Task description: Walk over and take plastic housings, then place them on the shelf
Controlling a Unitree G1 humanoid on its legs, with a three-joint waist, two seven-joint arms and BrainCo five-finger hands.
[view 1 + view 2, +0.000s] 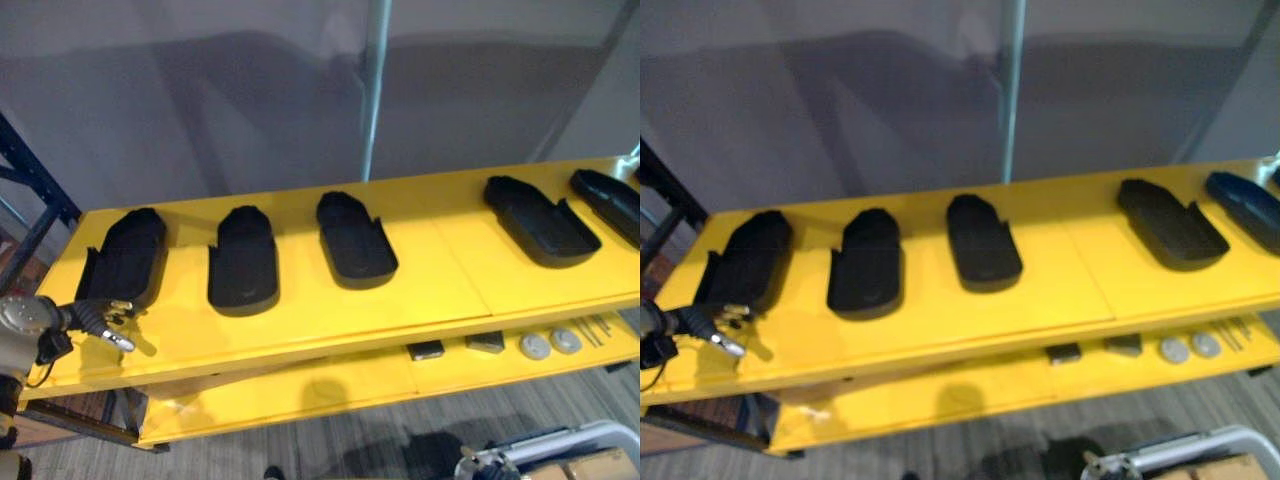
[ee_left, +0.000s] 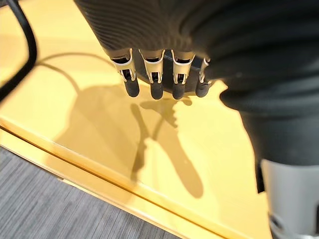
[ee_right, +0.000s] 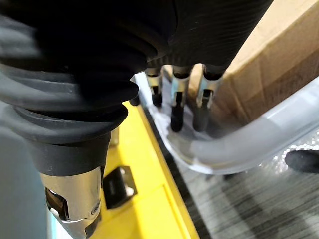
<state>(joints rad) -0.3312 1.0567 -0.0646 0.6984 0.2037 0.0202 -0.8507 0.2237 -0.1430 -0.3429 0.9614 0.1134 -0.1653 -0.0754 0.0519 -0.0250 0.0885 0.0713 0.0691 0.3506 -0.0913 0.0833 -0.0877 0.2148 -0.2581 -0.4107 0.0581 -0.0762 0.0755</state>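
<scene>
- grey wall (image 1: 200,100): plain, with a metal pole (image 1: 375,90) rising behind the shelving.
- yellow shelf (image 1: 330,320): smooth upper board, with a lower board (image 1: 300,395) beneath it, over grey carpet (image 1: 350,445).
- plastic housings: five, black, lying apart along the upper board, from the leftmost housing (image 1: 125,258) to the far-right housing (image 1: 610,203). Judged light, stiff, thin-walled and rather slick, so best gripped across the raised side walls.
- left hand (image 1: 95,318): fingers loose and straight, empty, at the board's front, just beside the leftmost housing.
- right hand (image 3: 177,99): fingers straight, empty, by a pale rail (image 3: 249,144) and cardboard box (image 3: 279,55).
- round discs (image 1: 535,346): small, on the lower board.
</scene>
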